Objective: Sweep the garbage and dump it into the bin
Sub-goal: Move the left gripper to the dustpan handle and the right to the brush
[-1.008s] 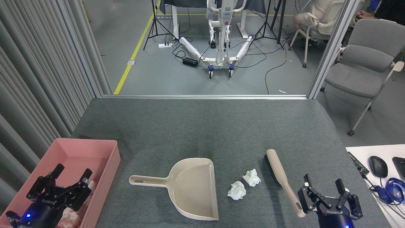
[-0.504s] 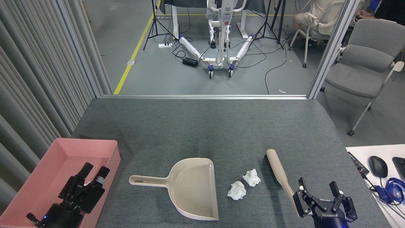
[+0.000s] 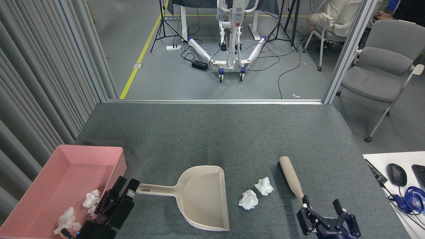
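Our left pincer (image 3: 125, 187), its fingers turned edge-on so we cannot tell whether they are parted, has crossed out of the pink bin (image 3: 68, 186) in the past second and now sits at the tip of the beige dustpan (image 3: 199, 196)'s handle, still well above it. Behind it, three white wads (image 3: 78, 210) show in the bin, uncovered now that the arm has moved off. Our right pincer (image 3: 321, 208), fingers spread apart, has dropped lower over the same second and stands at the near end of the brush (image 3: 292, 179)'s handle, with no grip that we can confirm. Between the two tools, left of the right pincer and just beside the dustpan's open lip, two paper wads (image 3: 255, 194) lie on the grey mat (image 3: 212, 132). Only the head view covers this scene. Both arms appear to be lining up on their tools; by our judgement the sweep has not begun, and grasping both handles comes first.
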Tool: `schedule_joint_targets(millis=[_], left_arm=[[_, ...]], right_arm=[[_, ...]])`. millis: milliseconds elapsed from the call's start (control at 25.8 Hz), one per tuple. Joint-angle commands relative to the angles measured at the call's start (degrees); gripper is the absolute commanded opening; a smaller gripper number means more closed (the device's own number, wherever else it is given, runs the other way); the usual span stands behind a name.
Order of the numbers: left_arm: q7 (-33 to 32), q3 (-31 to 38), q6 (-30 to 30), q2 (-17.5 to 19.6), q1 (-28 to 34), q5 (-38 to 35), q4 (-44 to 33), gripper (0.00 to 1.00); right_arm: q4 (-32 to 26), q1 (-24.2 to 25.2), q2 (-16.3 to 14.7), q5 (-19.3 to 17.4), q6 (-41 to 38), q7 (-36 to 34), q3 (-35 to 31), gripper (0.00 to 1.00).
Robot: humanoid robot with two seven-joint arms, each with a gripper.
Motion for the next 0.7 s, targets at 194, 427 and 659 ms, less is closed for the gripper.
schedule_joint_targets(millis=[194, 427, 659], left_arm=[[-0.2, -2.9, 7.9, -4.5, -0.8, 0.0, 0.2, 1.00], [-0.3, -3.9, 10.5, -8.1, -0.9, 0.0, 2.6, 1.00], [-0.3, -4.1, 10.6, -8.3, -0.9, 0.0, 5.7, 0.99]], right_arm=[[2.1, 0.2, 0.9, 0.2, 0.0, 0.2, 0.9, 0.98], [2.9, 0.2, 1.5, 1.6, 0.5, 0.2, 0.8, 0.98], [3.8, 0.2, 1.6, 1.6, 0.5, 0.2, 0.8, 0.98]])
